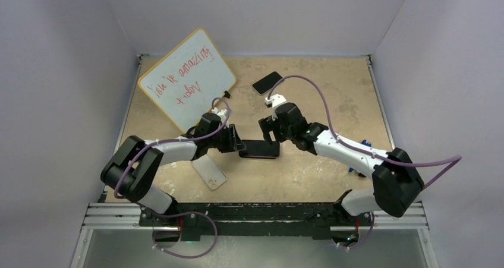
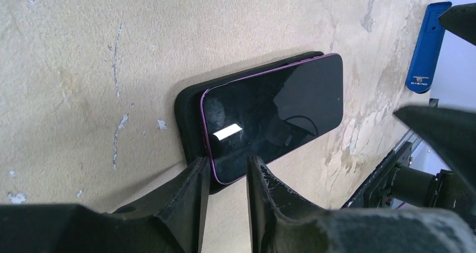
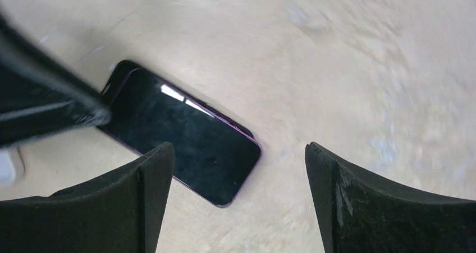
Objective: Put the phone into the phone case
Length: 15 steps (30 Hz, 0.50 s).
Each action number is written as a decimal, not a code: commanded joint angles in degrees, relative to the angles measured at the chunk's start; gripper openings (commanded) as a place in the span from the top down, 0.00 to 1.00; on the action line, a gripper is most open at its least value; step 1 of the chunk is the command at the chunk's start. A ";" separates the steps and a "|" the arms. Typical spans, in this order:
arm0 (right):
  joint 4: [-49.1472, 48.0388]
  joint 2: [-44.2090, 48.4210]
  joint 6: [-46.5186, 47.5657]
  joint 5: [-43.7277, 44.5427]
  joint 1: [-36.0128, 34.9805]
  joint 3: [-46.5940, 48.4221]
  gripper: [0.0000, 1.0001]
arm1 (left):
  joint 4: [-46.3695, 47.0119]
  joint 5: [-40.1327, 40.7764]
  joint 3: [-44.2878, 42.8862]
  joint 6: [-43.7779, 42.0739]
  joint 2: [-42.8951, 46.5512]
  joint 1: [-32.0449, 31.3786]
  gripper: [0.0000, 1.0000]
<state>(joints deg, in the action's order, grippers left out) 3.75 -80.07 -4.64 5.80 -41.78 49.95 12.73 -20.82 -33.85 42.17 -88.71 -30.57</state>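
The phone lies flat, screen up, in the middle of the counter, between the two pincers. The left pincer sits at its near short end with fingers narrowly parted; whether they touch it I cannot tell. The right pincer hangs wide open over the other end. The phone is glossy black with a thin purple rim and rests askew on a black shell. The whitish phone case lies apart, partly under the left arm.

The phone's face is glossy and reflective, the tan table matt, rough and scuffed.
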 commanded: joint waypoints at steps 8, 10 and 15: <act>13.05 -0.93 -29.90 9.74 0.20 2.57 0.30 | -7.40 6.50 -3.23 -6.19 3.82 -0.31 0.57; 11.43 -0.82 -31.28 9.71 0.20 1.04 0.38 | -7.59 6.54 -3.59 -6.38 3.19 -0.35 0.57; 9.57 -2.47 -32.76 7.52 0.21 -0.24 0.47 | -5.84 5.35 -3.20 -6.31 1.70 -0.34 0.59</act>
<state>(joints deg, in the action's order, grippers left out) 15.94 -81.47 -33.65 15.22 -41.52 50.43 5.45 -15.38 -35.40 37.60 -85.89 -30.79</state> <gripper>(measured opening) 0.556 0.420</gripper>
